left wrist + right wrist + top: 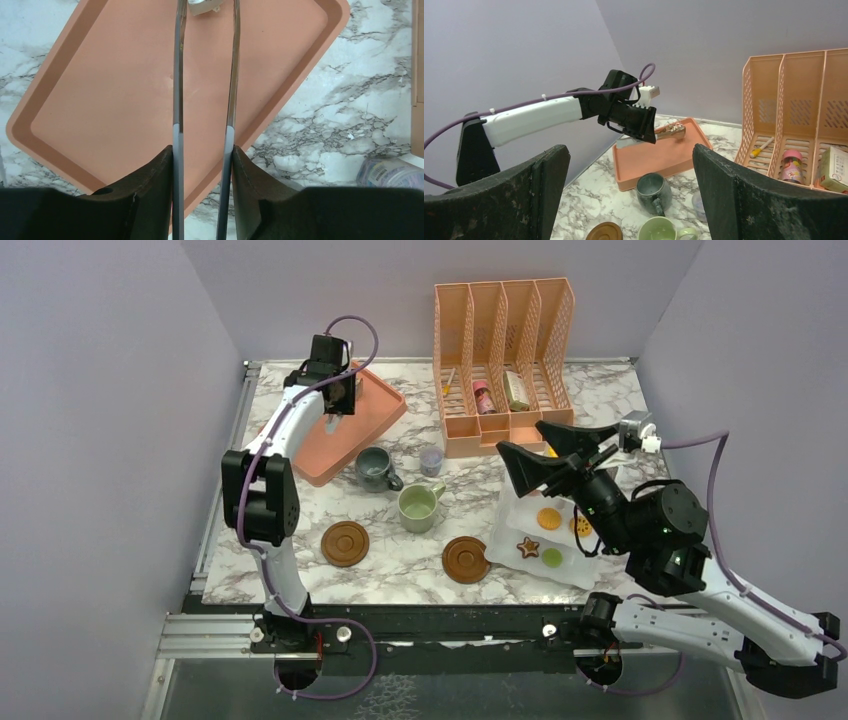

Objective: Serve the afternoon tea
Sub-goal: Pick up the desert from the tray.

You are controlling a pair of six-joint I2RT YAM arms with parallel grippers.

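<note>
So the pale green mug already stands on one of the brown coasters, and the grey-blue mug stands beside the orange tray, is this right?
Not quite. In the top external view the pale green mug stands on the bare marble table, apart from both brown coasters, which carry nothing. The grey-blue mug does stand beside the orange tray.

Left claw [338, 408] hangs over the salmon tray [378, 405]; right claw [520, 437] gapes between rack [505, 340] and cookie plate [503, 538].

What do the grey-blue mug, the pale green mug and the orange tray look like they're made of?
The grey-blue mug and pale green mug look like glazed ceramic, going by their glossy sheen. The orange tray looks like smooth matte plastic with a moulded raised rim.
</note>
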